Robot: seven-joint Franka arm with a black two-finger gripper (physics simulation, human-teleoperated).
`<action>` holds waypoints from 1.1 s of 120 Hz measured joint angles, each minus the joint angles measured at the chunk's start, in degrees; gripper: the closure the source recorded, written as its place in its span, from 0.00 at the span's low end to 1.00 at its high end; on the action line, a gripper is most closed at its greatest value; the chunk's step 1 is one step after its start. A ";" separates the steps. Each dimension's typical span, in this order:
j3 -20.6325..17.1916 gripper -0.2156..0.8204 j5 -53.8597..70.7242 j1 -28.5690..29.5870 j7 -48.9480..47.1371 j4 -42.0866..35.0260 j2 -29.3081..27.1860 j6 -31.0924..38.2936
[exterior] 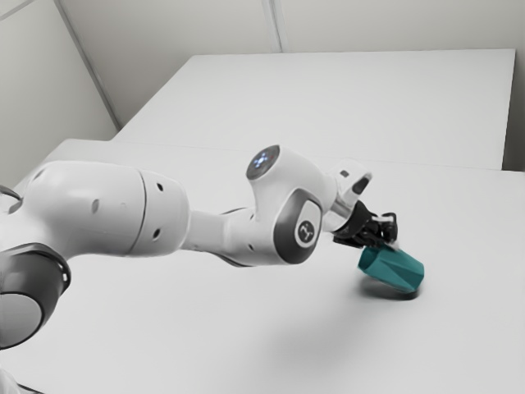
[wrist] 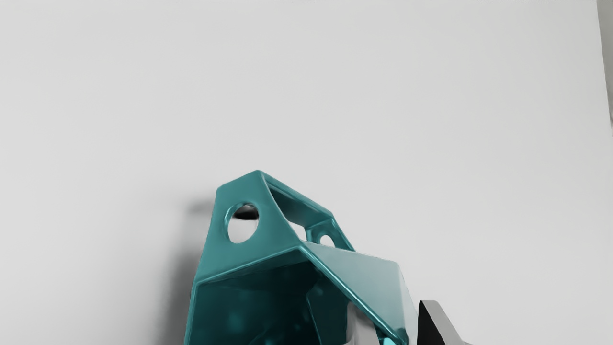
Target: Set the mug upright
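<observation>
The teal faceted mug (exterior: 392, 268) is tilted over the table in the exterior view, its end nearer the gripper raised and its far end low, close to a dark shadow. At that raised end is the black gripper (exterior: 390, 235). In the wrist view the mug (wrist: 249, 261) shows its open mouth and a handle with round holes. The gripper (wrist: 395, 330) is shut on the mug's wall, with one finger inside the mouth and the other against the outside. The mug's base is hidden there.
The white table (exterior: 205, 328) spreads around the mug, and a second pale surface (exterior: 344, 98) stands behind it. Walls rise at the back and at the exterior view's left.
</observation>
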 joint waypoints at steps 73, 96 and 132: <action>0.61 0.97 4.52 9.02 1.19 -6.28 -13.41 -14.03; 0.48 0.97 19.09 19.97 -0.97 -10.46 -22.35 -30.33; -1.84 0.97 41.89 26.44 -2.92 -7.61 -22.93 -43.36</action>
